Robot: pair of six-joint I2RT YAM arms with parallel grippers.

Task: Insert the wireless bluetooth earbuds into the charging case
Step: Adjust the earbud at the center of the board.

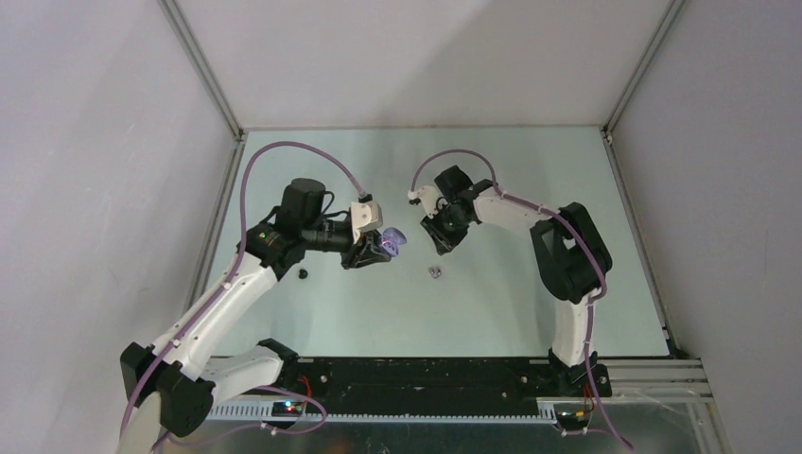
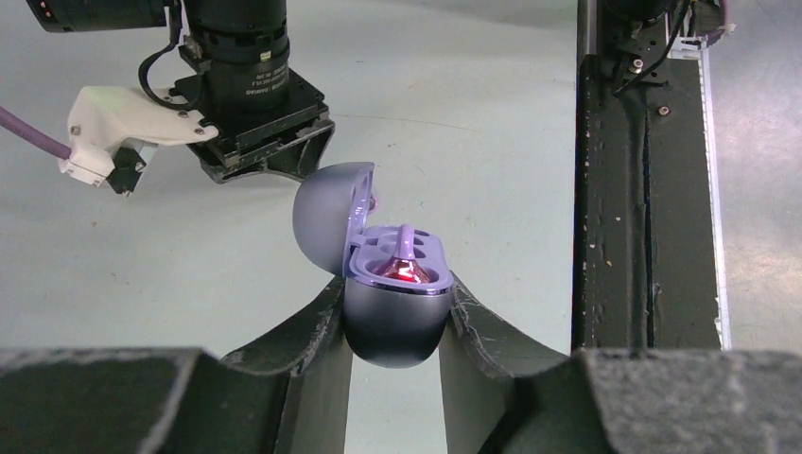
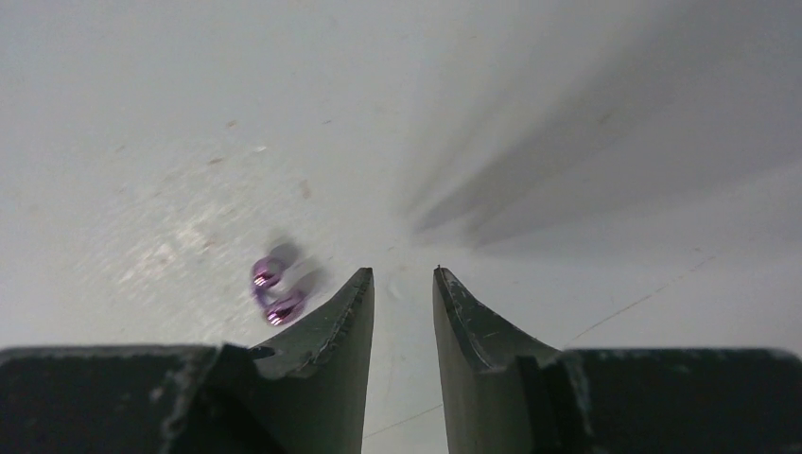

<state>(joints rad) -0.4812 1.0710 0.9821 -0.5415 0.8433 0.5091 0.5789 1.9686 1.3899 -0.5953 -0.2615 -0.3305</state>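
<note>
Left wrist view, bottom centre: the left fingers (image 2: 303,331) are clenched on the lower shell of the open purple charging case (image 2: 395,322), whose lid is hinged up toward the left. Right wrist view: the right fingers (image 3: 345,312) are parted with nothing between them. One pale purple earbud lies on the desk (image 3: 567,142), just left of the left-hand tip. Bare desk extends beyond. In the top view, a black earbud (image 1: 303,274) lies left of centre.

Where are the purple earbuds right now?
One purple earbud lies on the table in the top view, just below the right claw, right of the case the left claw holds; the other is in the case.

One purple bud lies on the table (image 3: 142,142) (just beside the gripper (image 3: 404,276), jaws parted, empty).
</note>
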